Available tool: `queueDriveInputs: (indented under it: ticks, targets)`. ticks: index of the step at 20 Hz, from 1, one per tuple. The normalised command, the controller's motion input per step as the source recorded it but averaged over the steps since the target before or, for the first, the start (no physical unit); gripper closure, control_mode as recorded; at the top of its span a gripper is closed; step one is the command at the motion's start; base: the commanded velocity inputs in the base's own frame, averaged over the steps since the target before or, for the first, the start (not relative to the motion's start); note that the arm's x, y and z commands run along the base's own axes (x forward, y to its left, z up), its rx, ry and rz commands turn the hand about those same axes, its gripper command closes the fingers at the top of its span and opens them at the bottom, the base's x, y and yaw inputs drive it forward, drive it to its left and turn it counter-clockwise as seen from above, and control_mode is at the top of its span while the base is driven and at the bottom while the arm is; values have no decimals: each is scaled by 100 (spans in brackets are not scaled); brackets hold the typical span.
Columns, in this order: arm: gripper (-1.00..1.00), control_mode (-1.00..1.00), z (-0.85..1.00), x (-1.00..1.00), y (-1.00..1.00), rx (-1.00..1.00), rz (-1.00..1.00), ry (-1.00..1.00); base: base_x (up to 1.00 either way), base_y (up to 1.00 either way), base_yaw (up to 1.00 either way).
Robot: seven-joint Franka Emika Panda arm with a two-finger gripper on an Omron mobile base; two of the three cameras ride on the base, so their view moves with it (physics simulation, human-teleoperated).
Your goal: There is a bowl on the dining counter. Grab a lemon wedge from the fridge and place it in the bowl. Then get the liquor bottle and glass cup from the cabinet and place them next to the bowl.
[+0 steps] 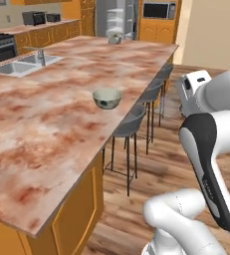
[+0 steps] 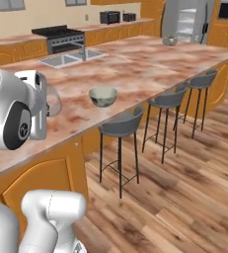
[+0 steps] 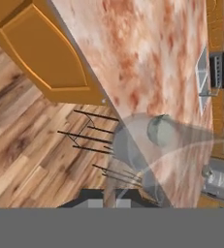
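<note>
Glass cup (image 3: 167, 160) clamped in my shut gripper (image 3: 111, 202), carried above counter (image 1: 47, 119) edge w/ stools below; bowl (image 1: 106, 98) sits near the counter's stool-side edge, so cup goes beside it.

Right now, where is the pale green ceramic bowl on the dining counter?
The pale green bowl sits near the marble counter's stool-side edge, just above the nearest grey bar stool; in the right base view it is left of centre.

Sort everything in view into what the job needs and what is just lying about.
Job:
- bowl on the dining counter
- glass cup, held in the shut gripper

Lying about:
- small far bowl at the counter's far end
- sink
- stools
- stove
</note>
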Motion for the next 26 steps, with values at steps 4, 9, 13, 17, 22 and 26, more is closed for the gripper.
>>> queueDriveInputs:
  ticks: [4, 9, 13, 17, 22, 26]
  targets:
    - [100, 100, 0, 0, 0, 0, 0, 0, 43, -40, 44]
    - [100, 100, 0, 0, 0, 0, 0, 0, 29, -31, 45]
    - [100, 100, 0, 0, 0, 0, 0, 0, 21, -35, 41]
    - [100, 100, 0, 0, 0, 0, 0, 0, 35, -49, 33]
    - [100, 100, 0, 0, 0, 0, 0, 0, 45, -74, 22]
    - [100, 100, 0, 0, 0, 0, 0, 0, 50, -54, 18]
